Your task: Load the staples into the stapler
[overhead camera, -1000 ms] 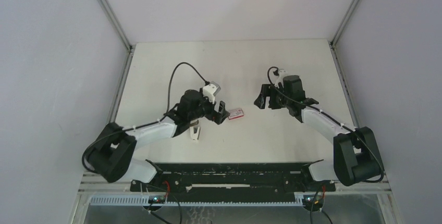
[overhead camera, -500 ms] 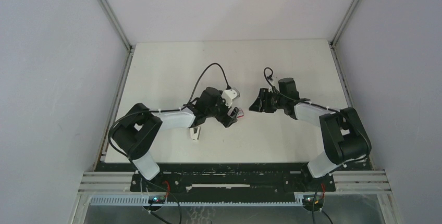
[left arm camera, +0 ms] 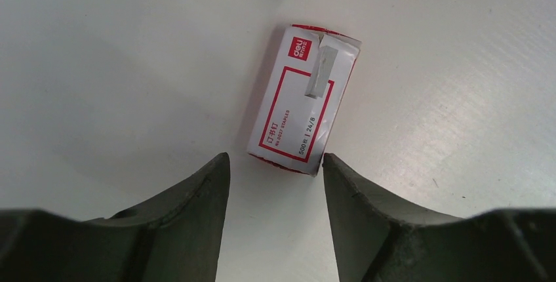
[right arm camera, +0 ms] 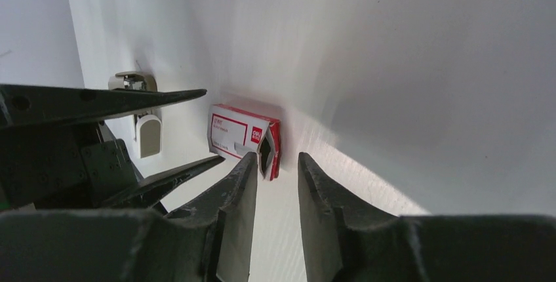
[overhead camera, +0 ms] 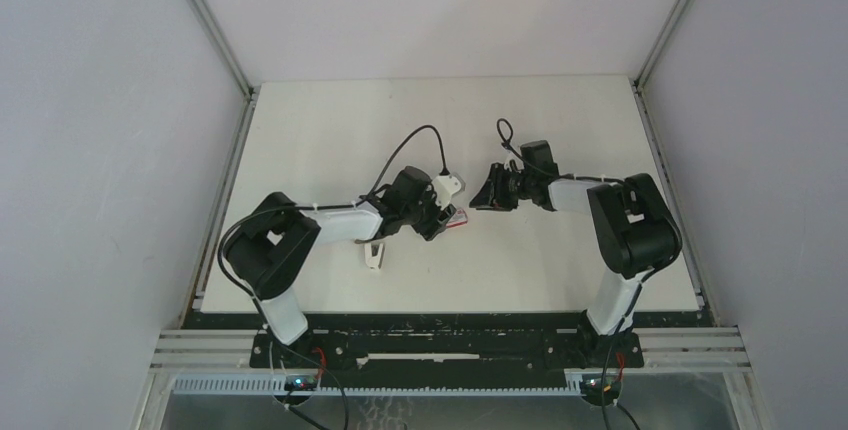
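While the left tool (left arm camera: 274, 164) has its jaws apart, they bracket the near end of the red-and-white box (left arm camera: 303, 101) at frame centre. One jaw is almost touching a corner of the box, and I cannot tell whether it presses yet. A strip of grey tape lies on top at the box's torn far end, upper centre of the left wrist view. The right tool (right arm camera: 277, 161) has a narrow gap between its jaws, holds nothing, and points at that open end. The stapler (overhead camera: 374, 253) lies apart on the worktop (overhead camera: 330, 130), lower left of the box in the overhead view.

As I judge it, the light box could swivel or squirt free if the left jaws close off-centre. The right tool's narrow gap could miss a thin strip of staples, crush the flap, or snap the strip into pieces.

Each arm is folded at the elbow. Its forearm lies low and runs inward toward frame centre, so the tools face each other across the box.
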### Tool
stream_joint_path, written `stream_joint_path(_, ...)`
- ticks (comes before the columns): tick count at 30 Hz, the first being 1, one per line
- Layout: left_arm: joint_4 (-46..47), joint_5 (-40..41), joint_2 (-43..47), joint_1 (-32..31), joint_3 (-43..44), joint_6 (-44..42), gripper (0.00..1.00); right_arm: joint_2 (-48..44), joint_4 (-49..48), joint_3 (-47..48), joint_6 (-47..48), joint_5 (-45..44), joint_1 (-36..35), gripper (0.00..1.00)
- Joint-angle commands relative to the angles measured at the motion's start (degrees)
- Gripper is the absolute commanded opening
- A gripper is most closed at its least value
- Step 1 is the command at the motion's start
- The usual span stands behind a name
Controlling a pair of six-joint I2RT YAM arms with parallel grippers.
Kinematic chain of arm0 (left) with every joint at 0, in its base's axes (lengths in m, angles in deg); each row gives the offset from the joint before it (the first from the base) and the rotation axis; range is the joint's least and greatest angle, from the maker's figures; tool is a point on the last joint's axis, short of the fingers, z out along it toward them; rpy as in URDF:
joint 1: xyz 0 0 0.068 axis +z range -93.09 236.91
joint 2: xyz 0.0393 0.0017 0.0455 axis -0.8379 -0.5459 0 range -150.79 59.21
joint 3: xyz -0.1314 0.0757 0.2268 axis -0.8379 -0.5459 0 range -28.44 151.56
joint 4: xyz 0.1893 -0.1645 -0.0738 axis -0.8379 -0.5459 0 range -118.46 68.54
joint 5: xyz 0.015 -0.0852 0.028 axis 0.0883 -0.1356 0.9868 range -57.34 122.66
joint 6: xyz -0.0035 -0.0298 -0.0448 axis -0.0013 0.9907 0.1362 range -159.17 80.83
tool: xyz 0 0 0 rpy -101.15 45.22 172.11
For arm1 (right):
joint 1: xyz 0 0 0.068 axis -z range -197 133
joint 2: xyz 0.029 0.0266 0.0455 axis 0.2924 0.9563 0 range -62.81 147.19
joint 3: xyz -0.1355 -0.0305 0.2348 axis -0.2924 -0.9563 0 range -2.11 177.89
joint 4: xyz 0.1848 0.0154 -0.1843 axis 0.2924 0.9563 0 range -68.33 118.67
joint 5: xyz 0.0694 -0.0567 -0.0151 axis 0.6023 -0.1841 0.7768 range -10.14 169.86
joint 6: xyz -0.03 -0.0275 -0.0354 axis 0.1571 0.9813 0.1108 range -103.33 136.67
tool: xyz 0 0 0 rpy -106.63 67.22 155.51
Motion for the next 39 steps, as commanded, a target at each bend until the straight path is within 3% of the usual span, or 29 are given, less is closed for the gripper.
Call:
stream_joint_path(1, -1.2, 1.1, -0.7, -0.6, 3.9, -2.0, 0.57, 1.9, 0.0, 3.1, -1.0, 0.8, -1.1, 0.28)
stream_joint_path(14, -3.4, 1.5, -1.9, -1.4, 5.4, -3.0, 0.48, 4.4, 1.8, 4.9, -0.5, 1.0, -2.4, 0.25)
stream_joint_path(28, -4.5, 1.9, -2.4, -1.8, 6.0, -3.4, 0.43, 5.6, 2.7, 5.7, -0.8, 1.3, -3.4, 0.13)
stream_joint_path(39, -5.3, 2.8, -2.5, -1.9, 6.5, -3.6, 0.38, 3.1, 3.4, 4.0, -1.3, -1.0, -1.6, 0.18)
